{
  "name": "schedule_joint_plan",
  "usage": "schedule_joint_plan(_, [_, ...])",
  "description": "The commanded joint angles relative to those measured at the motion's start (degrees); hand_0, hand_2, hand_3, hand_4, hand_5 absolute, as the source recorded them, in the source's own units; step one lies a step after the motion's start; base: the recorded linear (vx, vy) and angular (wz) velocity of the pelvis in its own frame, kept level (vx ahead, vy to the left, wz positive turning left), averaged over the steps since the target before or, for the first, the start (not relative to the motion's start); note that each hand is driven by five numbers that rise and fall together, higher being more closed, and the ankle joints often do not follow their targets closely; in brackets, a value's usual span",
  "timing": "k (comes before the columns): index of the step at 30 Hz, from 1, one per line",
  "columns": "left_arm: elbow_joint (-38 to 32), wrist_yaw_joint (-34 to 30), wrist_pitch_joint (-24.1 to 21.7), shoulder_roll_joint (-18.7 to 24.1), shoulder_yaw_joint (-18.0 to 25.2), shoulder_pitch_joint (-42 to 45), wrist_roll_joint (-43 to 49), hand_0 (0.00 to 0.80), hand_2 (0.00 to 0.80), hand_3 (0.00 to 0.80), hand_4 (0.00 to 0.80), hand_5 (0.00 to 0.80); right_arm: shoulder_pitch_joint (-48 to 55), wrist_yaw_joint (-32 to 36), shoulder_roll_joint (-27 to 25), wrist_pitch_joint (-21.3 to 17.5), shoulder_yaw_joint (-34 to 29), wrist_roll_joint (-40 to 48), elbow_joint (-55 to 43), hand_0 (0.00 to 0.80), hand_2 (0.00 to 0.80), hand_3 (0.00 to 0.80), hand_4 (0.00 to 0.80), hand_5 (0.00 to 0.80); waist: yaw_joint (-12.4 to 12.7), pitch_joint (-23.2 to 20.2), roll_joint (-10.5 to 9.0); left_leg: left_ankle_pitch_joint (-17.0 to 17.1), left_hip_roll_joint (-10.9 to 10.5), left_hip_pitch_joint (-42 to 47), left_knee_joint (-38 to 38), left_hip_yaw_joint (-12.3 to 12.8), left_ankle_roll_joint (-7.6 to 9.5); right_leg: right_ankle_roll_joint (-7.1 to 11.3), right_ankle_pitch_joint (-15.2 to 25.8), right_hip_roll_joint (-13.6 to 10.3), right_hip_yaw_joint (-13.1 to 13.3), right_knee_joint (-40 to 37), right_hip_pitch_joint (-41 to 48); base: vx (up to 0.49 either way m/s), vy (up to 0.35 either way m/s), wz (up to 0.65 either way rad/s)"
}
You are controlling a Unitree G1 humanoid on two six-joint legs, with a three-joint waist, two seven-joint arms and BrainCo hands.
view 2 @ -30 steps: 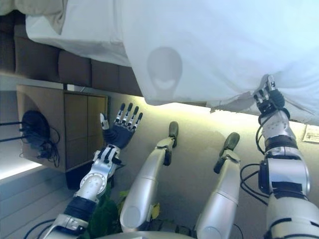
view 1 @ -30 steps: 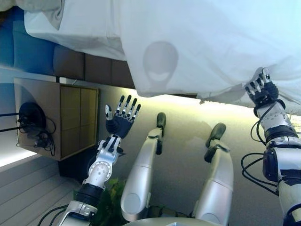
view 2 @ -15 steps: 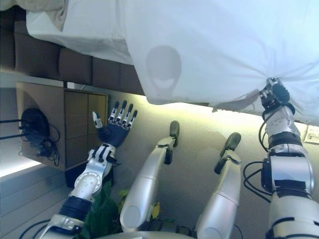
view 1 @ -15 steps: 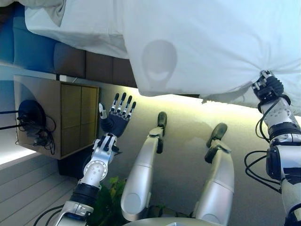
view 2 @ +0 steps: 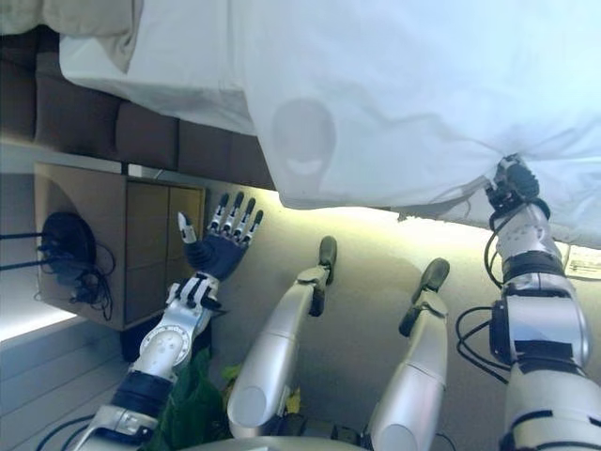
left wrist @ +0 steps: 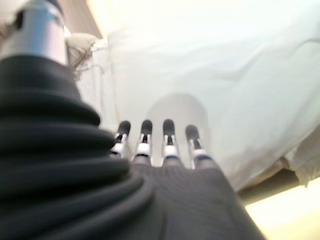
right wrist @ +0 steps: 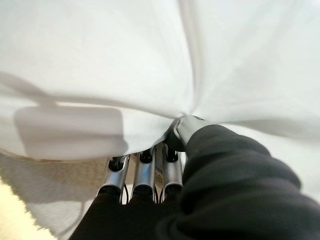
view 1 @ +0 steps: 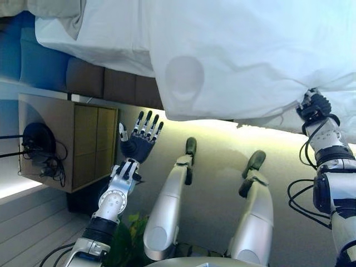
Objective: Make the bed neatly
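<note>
A white duvet [view 1: 245,55] covers the bed and hangs over its near edge. My right hand [view 1: 314,105] is at that hanging edge on the right, fingers curled into the cloth, which bunches into folds around them [right wrist: 175,131]. My left hand [view 1: 139,142] is held up below the bed's edge with straight spread fingers, touching nothing; its wrist view shows the fingertips [left wrist: 155,131] apart from the duvet [left wrist: 210,70]. A beige pillow [view 1: 58,10] lies at the far left of the bed.
A wooden bedside cabinet [view 1: 72,144] stands at the left, with a black round device and cables [view 1: 36,147] on it. The dark padded bed base [view 1: 100,83] shows beneath the sheet. Beige carpet [view 1: 222,144] lies between me and the bed.
My right hand has shut its fingers on the duvet's edge and risen slightly with it. The left hand has stayed raised and open, drifting a little.
</note>
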Motion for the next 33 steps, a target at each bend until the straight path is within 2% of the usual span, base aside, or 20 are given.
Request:
schedule_joint_plan(1, [0.59, -4.01, -0.65, 0.11, 1.41, 0.53, 1.55, 0.000, 0.000, 0.000, 0.000, 0.000, 0.28, 4.99, 1.49, 2.53, 3.26, -2.90, -1.57, 0.800, 0.800, 0.800, 0.800, 0.800, 0.18, 0.98, -0.59, 0.57, -2.26, 4.94, -4.38, 1.15, 1.37, -0.29, 0.36, 0.90, -2.46, 2.66, 2.72, 0.024, 0.040, -0.02])
schedule_joint_plan(10, [9.50, -7.19, 0.26, -1.79, -2.88, -1.70, 6.66, 0.000, 0.000, 0.000, 0.000, 0.000, 5.34, 9.43, 10.02, 6.36, 6.59, -7.19, -0.42, 0.800, 0.800, 0.800, 0.800, 0.800, -1.44, 0.98, -2.13, 0.03, -1.74, 14.96, -7.15, 2.86, 0.94, -0.03, 2.56, 0.11, -2.29, -3.97, 13.63, 0.047, 0.079, -0.06])
schedule_joint_plan(15, [15.93, -8.92, -0.10, -3.87, -3.32, -2.04, 8.05, 0.000, 0.000, 0.000, 0.000, 0.000, 7.55, 10.21, 13.91, 7.71, 7.78, -8.28, -0.94, 0.800, 0.800, 0.800, 0.800, 0.800, -2.35, 0.56, -2.96, 0.56, -1.31, 18.25, -9.41, 3.13, 0.55, 0.36, 3.40, 0.42, -1.88, -7.22, 17.05, 0.061, 0.079, -0.04])
schedule_joint_plan(23, [23.44, -12.30, 4.15, -6.30, -4.80, -4.73, 8.74, 0.000, 0.000, 0.000, 0.000, 0.000, 7.82, 8.95, 16.47, 6.57, 9.41, -7.72, -2.87, 0.800, 0.800, 0.800, 0.800, 0.800, -3.35, 0.55, -4.23, 1.21, -0.47, 18.95, -10.33, 3.41, 0.28, 0.59, 3.28, 1.14, -1.94, -8.00, 17.79, 0.039, 0.041, -0.05])
schedule_joint_plan(27, [26.38, -9.76, 8.56, -7.54, -5.43, -7.53, 6.66, 0.000, 0.000, 0.000, 0.000, 0.000, 7.05, 7.95, 16.95, 5.47, 9.86, -7.49, -4.77, 0.800, 0.800, 0.800, 0.800, 0.800, -4.09, 0.98, -5.07, 1.65, -0.01, 17.94, -10.25, 3.40, 0.17, 0.57, 3.05, 1.84, -1.47, -7.11, 16.37, 0.008, 0.002, 0.00])
schedule_joint_plan(31, [31.49, -7.92, 13.74, -8.38, -4.26, -11.81, 3.30, 0.000, 0.000, 0.000, 0.000, 0.000, 5.91, 8.02, 16.97, 4.57, 10.02, -7.15, -5.82, 0.800, 0.800, 0.800, 0.800, 0.800, -5.20, 0.98, -6.32, 1.94, 0.85, 16.08, -10.06, 3.87, 0.02, 0.63, 2.85, 2.83, -0.82, -6.33, 13.97, 0.022, -0.017, -0.05])
schedule_joint_plan(33, [33.74, -6.39, 14.82, -8.35, -2.93, -14.53, 1.00, 0.000, 0.000, 0.000, 0.000, 0.000, 5.52, 8.04, 17.11, 4.52, 10.09, -7.04, -7.04, 0.800, 0.800, 0.800, 0.800, 0.800, -6.06, 0.98, -7.27, 2.03, 1.46, 14.74, -9.70, 4.29, -0.12, 0.57, 2.74, 3.57, -0.30, -5.80, 12.42, 0.019, -0.018, -0.04])
